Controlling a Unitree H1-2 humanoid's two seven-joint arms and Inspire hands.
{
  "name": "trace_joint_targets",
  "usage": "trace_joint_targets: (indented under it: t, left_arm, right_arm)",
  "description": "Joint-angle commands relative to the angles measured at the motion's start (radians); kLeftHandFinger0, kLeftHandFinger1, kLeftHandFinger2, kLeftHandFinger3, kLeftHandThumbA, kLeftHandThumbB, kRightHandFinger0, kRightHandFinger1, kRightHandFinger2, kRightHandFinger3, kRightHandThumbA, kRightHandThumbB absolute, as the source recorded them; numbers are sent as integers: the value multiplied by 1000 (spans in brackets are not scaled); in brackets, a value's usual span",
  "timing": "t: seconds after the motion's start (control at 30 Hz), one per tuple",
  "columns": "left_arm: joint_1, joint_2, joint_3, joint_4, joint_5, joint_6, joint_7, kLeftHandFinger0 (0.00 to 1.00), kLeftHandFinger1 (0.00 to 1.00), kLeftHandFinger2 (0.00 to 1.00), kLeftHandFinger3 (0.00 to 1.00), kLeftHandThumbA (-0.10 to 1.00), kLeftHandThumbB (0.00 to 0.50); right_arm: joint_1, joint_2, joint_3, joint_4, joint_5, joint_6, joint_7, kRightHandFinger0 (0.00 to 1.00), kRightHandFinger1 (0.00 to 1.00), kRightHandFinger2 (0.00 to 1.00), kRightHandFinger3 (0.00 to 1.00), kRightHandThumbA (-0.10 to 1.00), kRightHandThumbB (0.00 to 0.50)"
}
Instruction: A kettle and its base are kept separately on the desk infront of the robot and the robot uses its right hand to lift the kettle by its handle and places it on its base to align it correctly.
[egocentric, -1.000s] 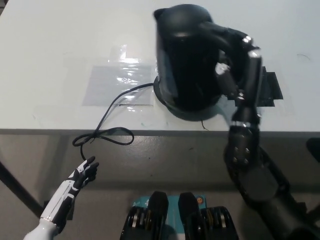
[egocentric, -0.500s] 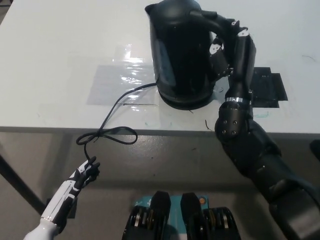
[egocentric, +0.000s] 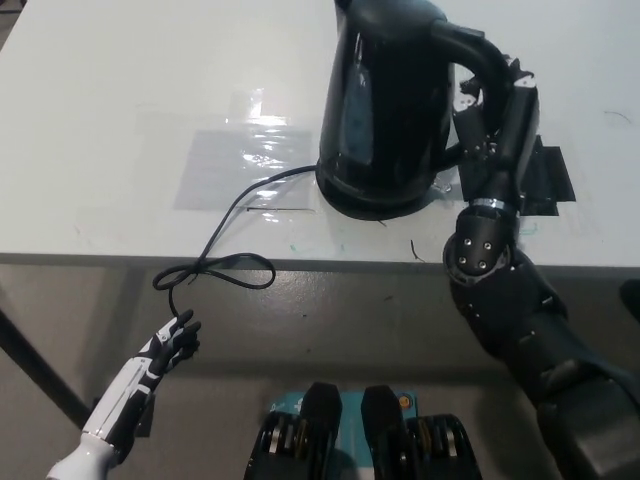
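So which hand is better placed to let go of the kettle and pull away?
Right. The black right hand is at the kettle handle, over the base. The white left hand hangs below the desk.

The kettle (egocentric: 385, 100), which a second ago hung tilted and blurred over the base (egocentric: 375, 197), now stands upright on it, its bottom sitting inside the round rim. Since half a second ago its body sits a little further right, and its handle (egocentric: 478, 62) points more squarely to the right. The right hand (egocentric: 495, 125) has followed it rightward, its fingers still wrapped around the handle.
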Motion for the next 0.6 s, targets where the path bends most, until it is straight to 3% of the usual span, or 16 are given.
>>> trace_joint_targets:
  t: [0.0, 0.17, 0.43, 0.57]
  left_arm:
    - [-16, 21, 2, -27, -8, -11, -9, 1000, 1000, 1000, 1000, 1000, 263]
    - [-21, 28, -1, -21, -3, -25, -14, 1000, 1000, 1000, 1000, 1000, 254]
    - [-20, 26, -3, -27, -2, -22, -14, 1000, 1000, 1000, 1000, 1000, 251]
    - [-18, 26, -5, -29, 0, -20, -14, 1000, 1000, 1000, 1000, 1000, 245]
  right_arm:
    - [71, -3, 27, 26, -15, 28, 39, 0, 0, 193, 380, -100, 63]
    - [112, -16, 69, -3, -36, 28, 25, 0, 7, 306, 374, -100, 64]
    - [120, -21, 236, -77, -102, 28, -47, 0, 121, 549, 560, -100, 40]
    - [109, 1, 277, -68, -102, 28, -57, 0, 175, 580, 595, -100, 47]
